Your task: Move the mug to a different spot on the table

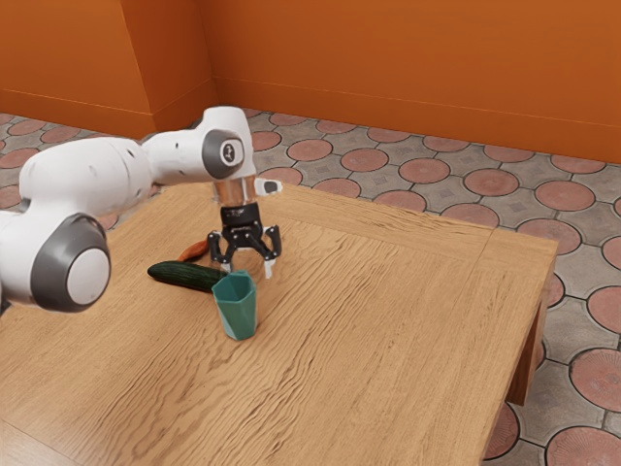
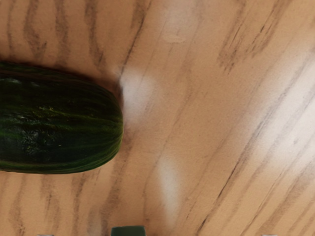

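Teal mug stands upright on wood table, just beside cucumber. Gripper hovers near it, 2 fingers spread, empty. Mug prob. light, rigid, smooth; grip across rim.

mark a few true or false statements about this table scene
1. The teal mug stands upright on the wooden table. True.
2. The end effector is shut on the mug. False: it is open and holds nothing, hovering just beyond the mug.
3. The cucumber lies inside the mug. False: it lies flat on the table beside the mug, toward the exterior view's left.
4. An orange vegetable lies just beyond the cucumber. True.
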Tool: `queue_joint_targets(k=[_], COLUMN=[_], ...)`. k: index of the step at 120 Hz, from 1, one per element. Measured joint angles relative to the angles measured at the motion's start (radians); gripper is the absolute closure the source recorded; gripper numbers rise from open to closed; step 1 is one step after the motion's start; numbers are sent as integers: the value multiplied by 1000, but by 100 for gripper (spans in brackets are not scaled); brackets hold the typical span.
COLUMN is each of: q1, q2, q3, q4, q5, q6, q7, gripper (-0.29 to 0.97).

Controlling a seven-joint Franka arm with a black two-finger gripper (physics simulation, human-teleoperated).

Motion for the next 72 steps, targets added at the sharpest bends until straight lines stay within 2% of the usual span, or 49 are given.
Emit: queue_joint_targets(k=[8, 18, 35, 50, 61, 72], q1=[-12, -38, -75, -78, -78, -74], q2=[-34, -136, -435, -671, -785, -815], q3=[1, 5, 7, 8, 10, 12], q4=[-12, -105, -377, -539, -567, -463], q5=[32, 73, 158, 200, 213, 220], q6=[38, 90, 168, 193, 176, 115], q7=[13, 36, 90, 131, 154, 166], gripper=[11, 8, 5, 4, 3, 2])
